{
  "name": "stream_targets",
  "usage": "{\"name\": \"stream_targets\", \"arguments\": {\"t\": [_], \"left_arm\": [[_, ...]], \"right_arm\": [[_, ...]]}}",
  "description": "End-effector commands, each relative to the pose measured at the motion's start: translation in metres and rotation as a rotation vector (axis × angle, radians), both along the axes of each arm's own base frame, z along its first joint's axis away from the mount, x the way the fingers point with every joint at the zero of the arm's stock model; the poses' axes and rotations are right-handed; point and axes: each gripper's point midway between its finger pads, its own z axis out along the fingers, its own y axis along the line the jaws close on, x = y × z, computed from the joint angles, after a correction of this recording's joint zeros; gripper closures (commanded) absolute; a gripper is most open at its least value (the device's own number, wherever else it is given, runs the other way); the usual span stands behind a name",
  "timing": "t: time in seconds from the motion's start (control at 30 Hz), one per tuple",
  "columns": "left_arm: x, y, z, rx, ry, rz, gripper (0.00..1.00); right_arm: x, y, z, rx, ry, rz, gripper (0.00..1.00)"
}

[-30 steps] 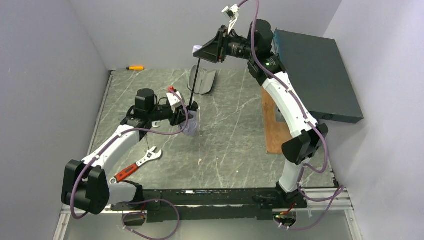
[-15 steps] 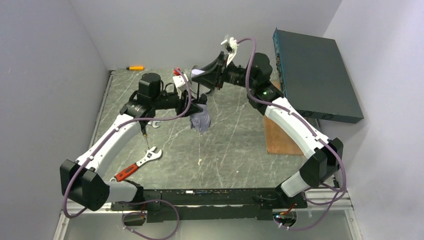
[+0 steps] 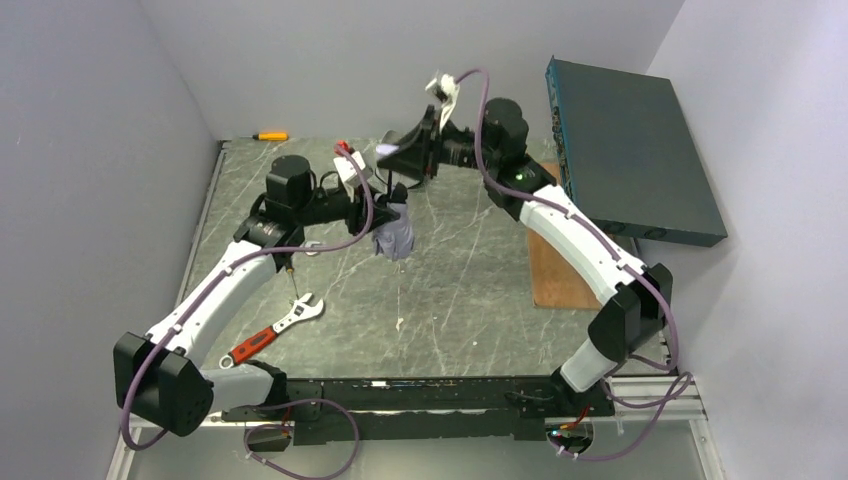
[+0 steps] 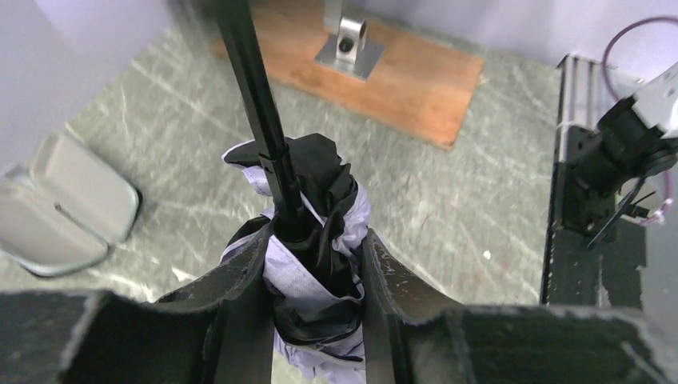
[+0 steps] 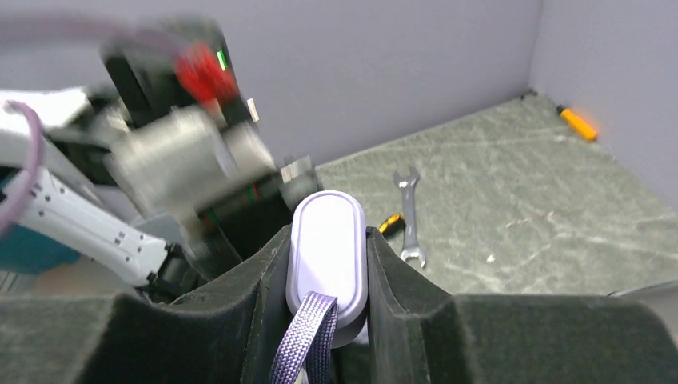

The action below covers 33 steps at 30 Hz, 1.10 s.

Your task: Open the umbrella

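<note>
The umbrella hangs in the air between both arms, above the middle of the table. Its folded canopy (image 3: 396, 238), black and white cloth (image 4: 320, 240), sits between the fingers of my left gripper (image 3: 388, 216), which is shut on it (image 4: 316, 276). The thin black shaft (image 4: 254, 88) runs up from the bundle toward the small pale handle (image 3: 387, 150). My right gripper (image 3: 402, 157) is shut on that handle (image 5: 326, 232), both pads against its sides (image 5: 326, 264). A purple wrist strap (image 5: 302, 340) hangs from the handle's end.
A large dark teal box (image 3: 630, 150) leans at the back right above a wooden board (image 3: 555, 270) with a metal block (image 4: 348, 44). A red-handled adjustable wrench (image 3: 275, 330), a spanner (image 3: 310, 247) and an orange screwdriver (image 3: 270, 135) lie at left. A grey case (image 4: 60, 208) lies on the table.
The right gripper has carried the handle down and left toward the left gripper, which raised the canopy higher in the air. The stretch of shaft between them is much shorter.
</note>
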Motion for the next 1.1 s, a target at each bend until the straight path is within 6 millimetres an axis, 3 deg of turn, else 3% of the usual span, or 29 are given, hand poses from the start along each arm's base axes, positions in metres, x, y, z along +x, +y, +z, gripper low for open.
{"name": "stream_targets", "arguments": {"t": [0.0,0.1,0.17,0.2,0.23,0.27,0.4,0.6,0.63,0.67,0.73,0.77,1.07], "left_arm": [[-0.015,0.004,-0.076,0.112,0.035,-0.062,1.0],[-0.037,0.012,-0.142,0.217,0.13,-0.096,1.0],[-0.052,0.017,-0.177,0.26,0.234,-0.109,1.0],[-0.06,0.02,-0.19,0.278,0.277,-0.124,1.0],[-0.066,0.022,-0.199,0.287,0.314,-0.126,1.0],[-0.067,0.023,-0.202,0.286,0.329,-0.12,1.0],[-0.05,0.015,-0.184,0.255,0.264,-0.092,1.0],[-0.015,0.003,-0.127,0.212,0.144,-0.059,1.0],[-0.012,0.002,-0.12,0.211,0.126,-0.056,1.0],[-0.007,0.002,-0.114,0.213,0.108,-0.045,1.0],[-0.001,0.003,-0.103,0.217,0.076,-0.04,1.0],[0.003,0.004,-0.099,0.213,0.07,-0.033,1.0],[0.04,0.025,-0.042,0.107,0.065,0.064,1.0]], "right_arm": [[0.014,-0.028,0.131,0.224,-0.154,-0.079,1.0],[0.026,-0.051,0.207,0.346,-0.243,-0.122,1.0],[0.016,-0.077,0.265,0.453,-0.32,-0.157,1.0],[0.019,-0.085,0.274,0.475,-0.336,-0.172,1.0],[0.009,-0.095,0.293,0.509,-0.378,-0.18,1.0],[0.007,-0.099,0.298,0.512,-0.4,-0.188,1.0],[0.002,-0.096,0.278,0.491,-0.365,-0.171,1.0],[0.01,-0.084,0.226,0.401,-0.268,-0.151,1.0],[0.011,-0.082,0.221,0.385,-0.25,-0.141,0.95],[0.008,-0.08,0.219,0.381,-0.244,-0.125,0.71],[0.004,-0.081,0.218,0.375,-0.255,-0.119,0.11],[0.002,-0.082,0.218,0.375,-0.265,-0.125,0.02],[-0.002,-0.099,0.214,0.341,-0.342,-0.245,0.0]]}}
